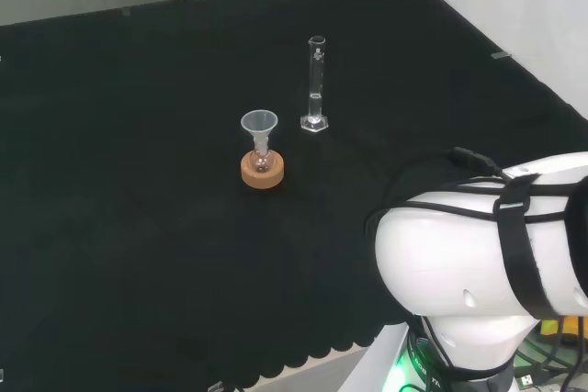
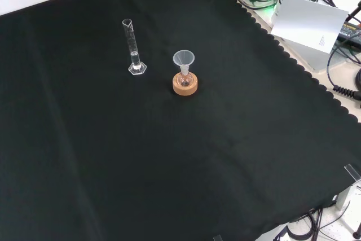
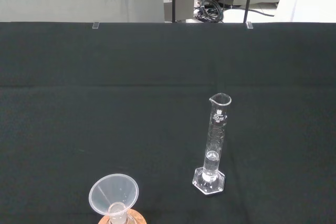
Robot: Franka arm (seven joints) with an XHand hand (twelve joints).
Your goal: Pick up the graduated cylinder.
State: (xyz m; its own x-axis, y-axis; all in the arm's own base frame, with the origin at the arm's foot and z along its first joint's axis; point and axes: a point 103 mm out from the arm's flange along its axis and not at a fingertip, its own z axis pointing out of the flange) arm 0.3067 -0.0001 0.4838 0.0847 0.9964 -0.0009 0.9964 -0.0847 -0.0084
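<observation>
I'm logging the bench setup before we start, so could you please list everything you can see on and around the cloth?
graduated cylinder: one, clear, upright on a hexagonal foot, a little liquid at the bottom; right of the funnel in the head view, apart from it.
funnel: one, clear, sitting in the flask's neck.
flask: one, small, clear, on the cork ring.
cork ring: one, tan, mid-cloth.
black cloth: one, covering the bench.
white card: one, off the cloth, top right in the front view.
arm link: white, lower right in the head view.
</observation>
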